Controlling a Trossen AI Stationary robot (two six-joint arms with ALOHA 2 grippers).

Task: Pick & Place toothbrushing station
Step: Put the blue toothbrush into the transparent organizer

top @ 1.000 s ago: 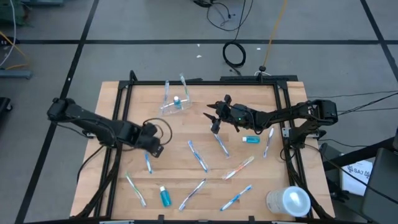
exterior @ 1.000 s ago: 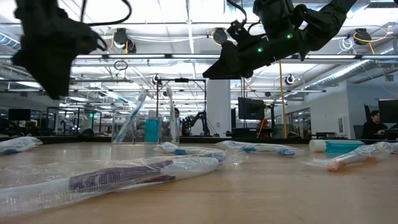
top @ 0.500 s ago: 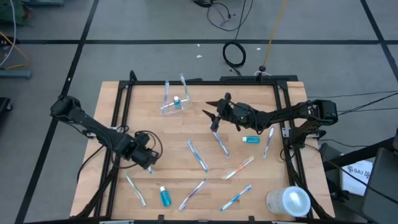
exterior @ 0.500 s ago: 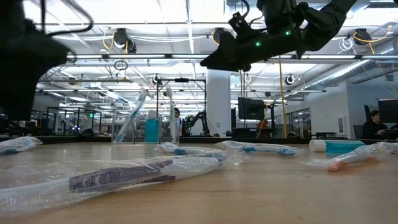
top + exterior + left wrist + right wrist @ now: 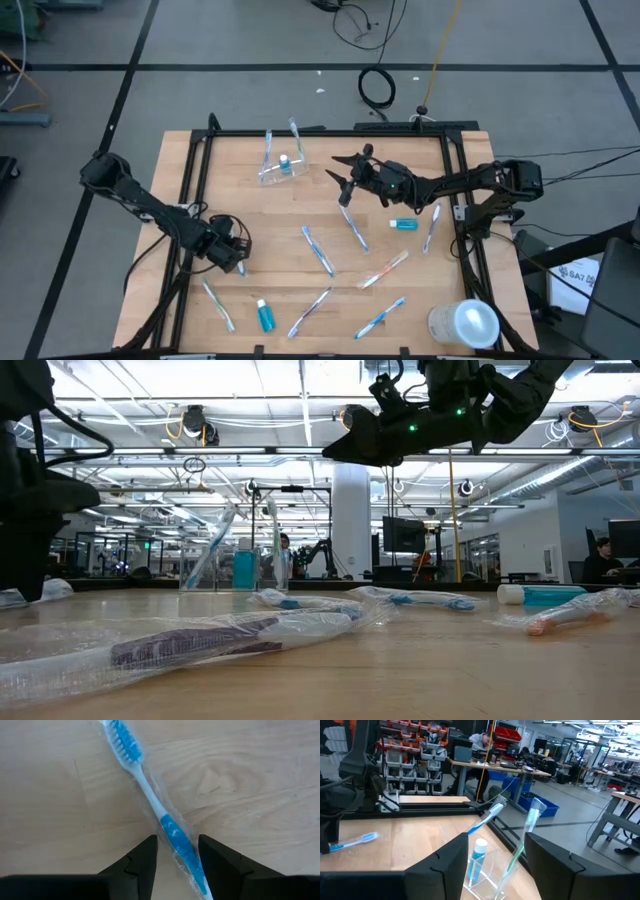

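The table (image 5: 410, 293) is a pale wooden top inside a black frame, standing on a grey floor crossed by dark lines; the low view looks past it into a large, brightly lit workshop with ceiling lamps and desks (a person sits far off at the right edge).

The clear cup (image 5: 281, 170) stands near the table's far edge, left of centre, holding two upright toothbrushes and one teal tube. Other wrapped toothbrushes lie scattered across the near half, mostly on diagonals. A second teal tube (image 5: 404, 224) lies flat towards the right side and a third (image 5: 265, 317) near the front edge. A whitish cylinder (image 5: 463, 324) sits at the front right corner.

The left gripper (image 5: 236, 258) is low over the table's left part, pointing down, its arm stretched in from the left edge. Its fingers stand apart on either side of the handle of a blue-and-white toothbrush (image 5: 152, 805), which lies flat in its wrapper, bristle head pointing away from the gripper.

The right gripper (image 5: 343, 184) hangs raised over the middle of the table, arm reaching in from the right, jaws apart and empty, facing the cup.
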